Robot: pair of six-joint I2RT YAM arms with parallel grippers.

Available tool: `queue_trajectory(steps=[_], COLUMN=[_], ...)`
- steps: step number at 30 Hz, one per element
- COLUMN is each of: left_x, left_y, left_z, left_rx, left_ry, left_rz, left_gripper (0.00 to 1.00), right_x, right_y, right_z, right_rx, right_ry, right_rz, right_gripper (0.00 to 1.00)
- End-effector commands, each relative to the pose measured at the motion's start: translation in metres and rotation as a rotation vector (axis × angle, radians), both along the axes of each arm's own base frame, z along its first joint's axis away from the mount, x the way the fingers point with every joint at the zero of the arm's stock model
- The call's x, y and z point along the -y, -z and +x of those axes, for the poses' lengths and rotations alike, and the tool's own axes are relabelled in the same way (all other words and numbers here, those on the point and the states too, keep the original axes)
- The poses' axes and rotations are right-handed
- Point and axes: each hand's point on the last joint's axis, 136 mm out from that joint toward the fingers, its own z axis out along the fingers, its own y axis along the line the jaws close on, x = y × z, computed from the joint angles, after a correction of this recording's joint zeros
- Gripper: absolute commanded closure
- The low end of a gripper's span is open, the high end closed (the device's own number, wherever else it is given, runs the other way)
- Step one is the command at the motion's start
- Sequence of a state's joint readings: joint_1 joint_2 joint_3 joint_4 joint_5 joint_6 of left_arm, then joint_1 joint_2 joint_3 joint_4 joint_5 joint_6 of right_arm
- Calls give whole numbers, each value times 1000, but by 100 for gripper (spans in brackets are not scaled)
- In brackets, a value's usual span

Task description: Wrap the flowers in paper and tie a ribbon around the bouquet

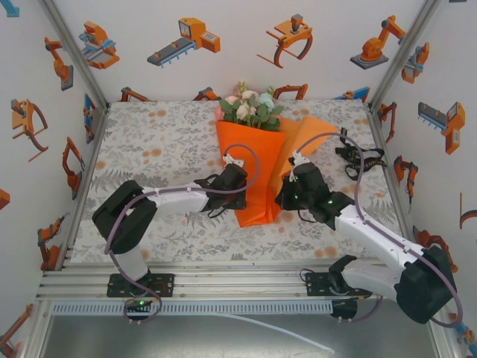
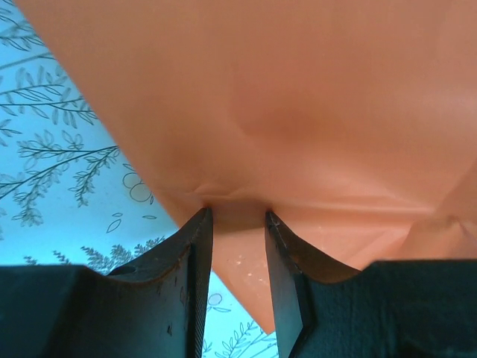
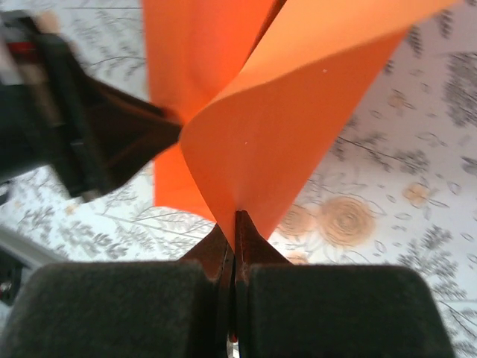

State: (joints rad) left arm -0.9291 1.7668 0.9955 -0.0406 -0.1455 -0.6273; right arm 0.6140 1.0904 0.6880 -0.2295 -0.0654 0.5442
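**A:** Where is the large bright orange paper sheet (image 1: 250, 149) found?

**B:** It is laid mid-way across the grey floral-patterned table cover (image 1: 164, 149), partly folded into a cone around the small bunch of pink, white and green artificial flowers (image 1: 250, 108). Its long axis is run from 12 o'clock, where the blooms are seen, to 6 o'clock, where the point is seen.

**A:** How are the tools set?

**B:** The right gripper (image 3: 235, 224) is pressed together on the edge of a loose flap, which is raised at the cone's 3 o'clock side. The left gripper (image 2: 237, 216) is placed at the 9 o'clock edge. Its fingers are held apart, with a crease of the sheet at the mouth of the gap, and nothing is clamped.

**A:** What is the coming move judged to turn on?

**B:** The flap is found toward 3 o'clock from the stems. It would probably be carried across toward 9 o'clock, crosswise to the long axis, by the right arm. The narrow black ribbon (image 1: 359, 158) is seen at 3 o'clock, nearer the right arm and not yet used.
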Motion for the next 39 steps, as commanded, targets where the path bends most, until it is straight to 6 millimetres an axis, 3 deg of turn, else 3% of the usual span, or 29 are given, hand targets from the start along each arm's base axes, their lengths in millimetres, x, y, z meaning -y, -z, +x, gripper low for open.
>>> queue_trajectory(steps=[1, 7, 10, 12, 17, 24, 30, 34, 39], left_x=[18, 16, 17, 17, 19, 18, 13, 3, -12], left_y=[-6, 6, 6, 5, 5, 1, -4, -18, -52], left_z=[4, 2, 2, 2, 2, 1, 0, 0, 6], left_rx=[-7, -19, -18, -14, -13, -21, -27, -18, -10], left_ry=[8, 5, 11, 13, 19, -4, -22, -43, -88], left_rz=[-65, -38, -37, -39, -50, -90, -132, -165, -264], left_gripper=[63, 63, 63, 63, 63, 63, 61, 55, 52], right_x=[-25, -46, -61, -57, -57, -84, -73, -67, -62], right_y=[-25, -6, 2, 5, 2, 36, 69, 79, 90], right_z=[4, 6, 3, 6, 10, 2, 1, -1, -3], right_rx=[72, 7, -17, -23, 40, -64, -101, -109, -121], right_ry=[-82, -142, -191, -172, -191, -284, -261, -252, -244], right_rz=[68, 77, 61, 26, 22, 102, 34, 19, 11], right_gripper=[100, 89, 64, 57, 53, 52, 52, 51, 51])
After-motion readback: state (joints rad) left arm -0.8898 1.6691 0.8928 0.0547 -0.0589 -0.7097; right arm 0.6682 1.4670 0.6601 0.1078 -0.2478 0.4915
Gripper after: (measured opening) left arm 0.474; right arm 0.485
